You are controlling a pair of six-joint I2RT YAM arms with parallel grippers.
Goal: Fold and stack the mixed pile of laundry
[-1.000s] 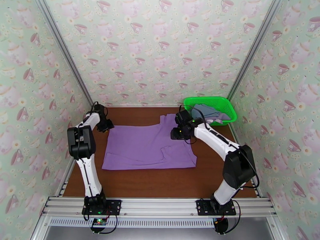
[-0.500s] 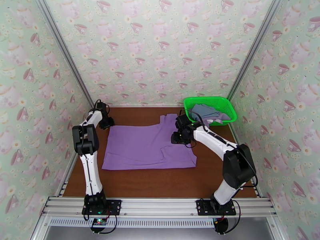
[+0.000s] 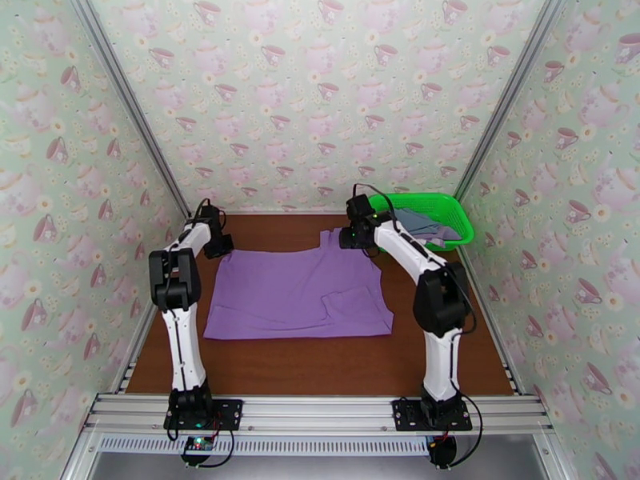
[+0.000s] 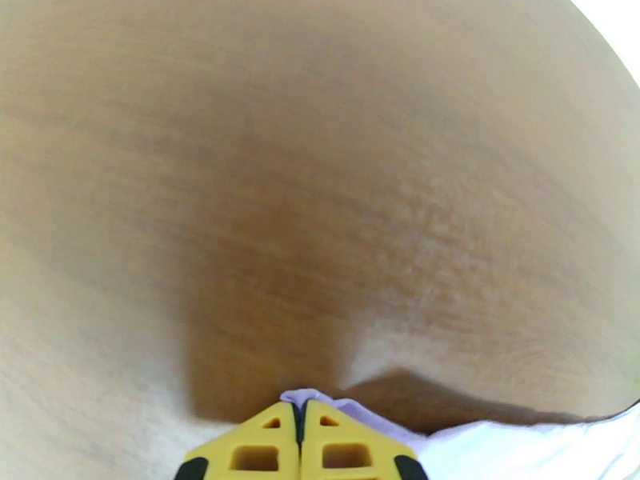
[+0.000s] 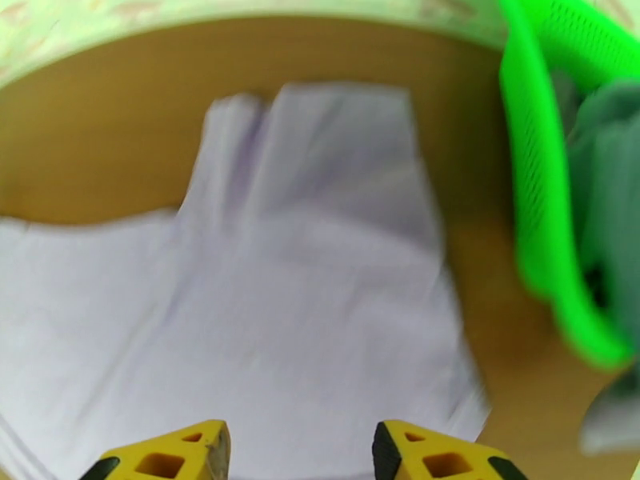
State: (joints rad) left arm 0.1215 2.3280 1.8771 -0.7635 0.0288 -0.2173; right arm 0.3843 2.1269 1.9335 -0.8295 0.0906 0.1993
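One green mesh basket [image 3: 412,198] with blue-grey cloth [image 3: 416,224] inside

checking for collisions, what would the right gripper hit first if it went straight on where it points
Most likely the purple shirt, spread right ahead of the open right gripper; depth is unclear.

Left gripper [image 3: 218,243] crept slightly up-right at the upper-left corner of the purple shirt [image 3: 296,294] and its jaws went from apart to pinched on that corner, while the right gripper [image 3: 352,234] moved from the shirt's right-centre up to its top strap beside the green basket [image 3: 448,200].
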